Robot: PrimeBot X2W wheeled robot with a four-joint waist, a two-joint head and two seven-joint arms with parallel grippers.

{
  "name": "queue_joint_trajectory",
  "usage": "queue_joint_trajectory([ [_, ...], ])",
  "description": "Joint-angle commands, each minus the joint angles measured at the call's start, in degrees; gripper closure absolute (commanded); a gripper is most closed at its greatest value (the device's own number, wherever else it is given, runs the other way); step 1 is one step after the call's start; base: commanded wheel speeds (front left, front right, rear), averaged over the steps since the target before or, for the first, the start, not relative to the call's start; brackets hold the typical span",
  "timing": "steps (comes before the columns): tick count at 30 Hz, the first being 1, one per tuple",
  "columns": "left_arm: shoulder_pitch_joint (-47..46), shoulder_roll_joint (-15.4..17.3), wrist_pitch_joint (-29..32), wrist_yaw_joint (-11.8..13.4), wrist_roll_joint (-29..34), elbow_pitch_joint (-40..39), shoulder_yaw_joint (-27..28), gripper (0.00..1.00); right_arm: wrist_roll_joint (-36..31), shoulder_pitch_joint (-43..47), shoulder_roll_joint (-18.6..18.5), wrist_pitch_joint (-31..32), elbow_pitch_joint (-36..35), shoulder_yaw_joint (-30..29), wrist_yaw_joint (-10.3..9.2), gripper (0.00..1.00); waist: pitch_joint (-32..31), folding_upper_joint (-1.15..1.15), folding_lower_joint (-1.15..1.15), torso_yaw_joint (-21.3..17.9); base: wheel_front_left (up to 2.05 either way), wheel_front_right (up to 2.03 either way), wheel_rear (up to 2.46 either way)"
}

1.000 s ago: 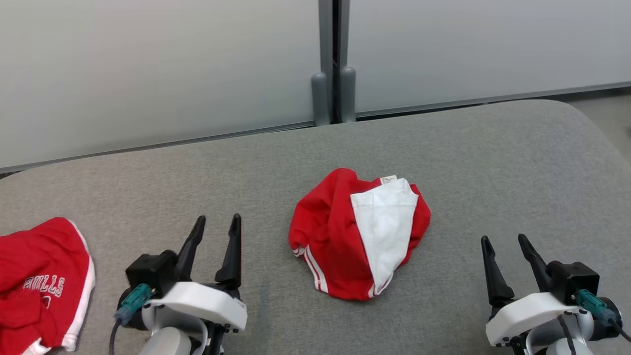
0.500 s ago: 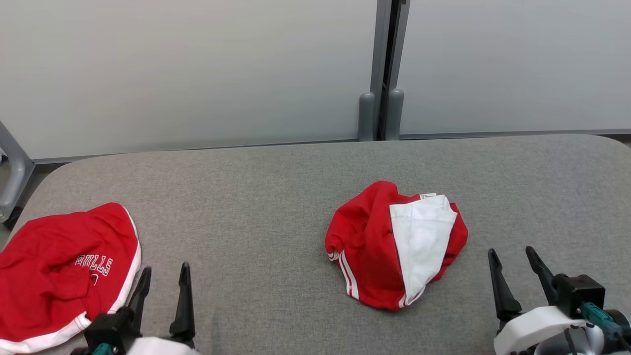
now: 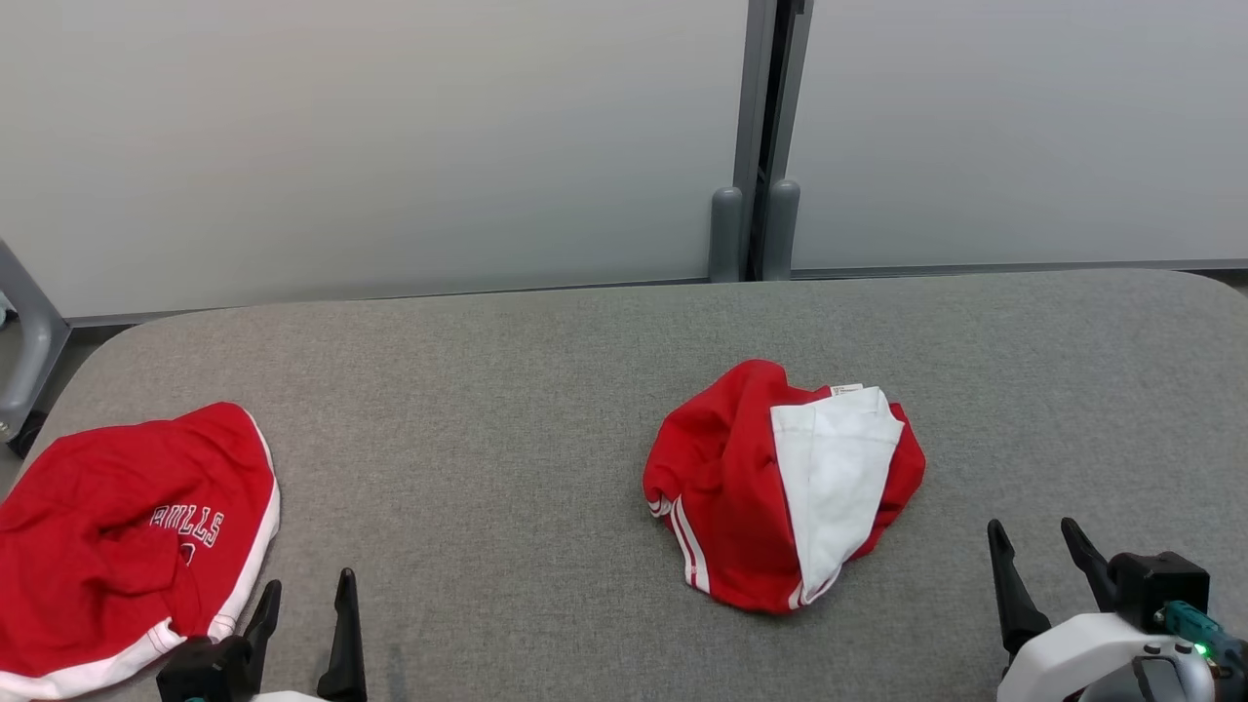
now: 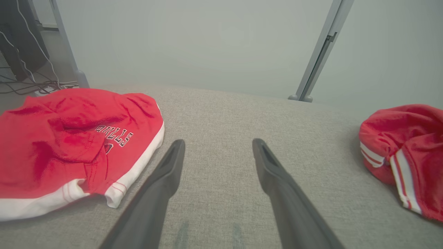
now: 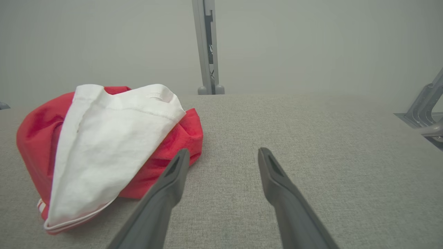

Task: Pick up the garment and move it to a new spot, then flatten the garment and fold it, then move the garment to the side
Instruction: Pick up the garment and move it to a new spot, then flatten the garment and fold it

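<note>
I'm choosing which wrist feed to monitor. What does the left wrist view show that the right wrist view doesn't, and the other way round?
Left wrist view adds: the red garment lettered BULLS, floor cables behind it, and the open left gripper.
Right wrist view adds: the white panel of the crumpled red garment, the open right gripper, and a grey metal frame at its right edge.
Both: the crumpled red garment, the grey table and the upright post.
</note>
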Motion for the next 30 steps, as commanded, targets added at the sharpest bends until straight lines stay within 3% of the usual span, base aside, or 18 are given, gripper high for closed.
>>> queue_joint_trajectory([
  [1, 0.3, 0.5, 0.4, 0.4, -0.3, -0.7, 0.2, 0.0, 0.4, 0.2, -0.4, -0.2, 0.4, 0.0, 0.01, 0.0, 0.1, 0.0, 0.0, -0.2, 0.0, 0.0, 0.0],
  [21, 1.8, 0.3, 3.7, 1.2, -1.0, -5.1, -1.7, 0.0, 1.6, -0.8, -0.4, -0.9, 1.0, 1.7, 0.01, 0.0, 0.5, 0.0, 0.0, -1.4, 0.0, 0.0, 0.0],
  [30, -1.0, -0.7, 10.9, -5.4, -4.0, -4.1, -7.6, 0.0, 3.2, -2.4, -0.4, -1.5, 1.7, 3.0, 0.01, 0.0, 2.2, 0.0, 0.0, -5.3, 0.0, 0.0, 0.0],
])
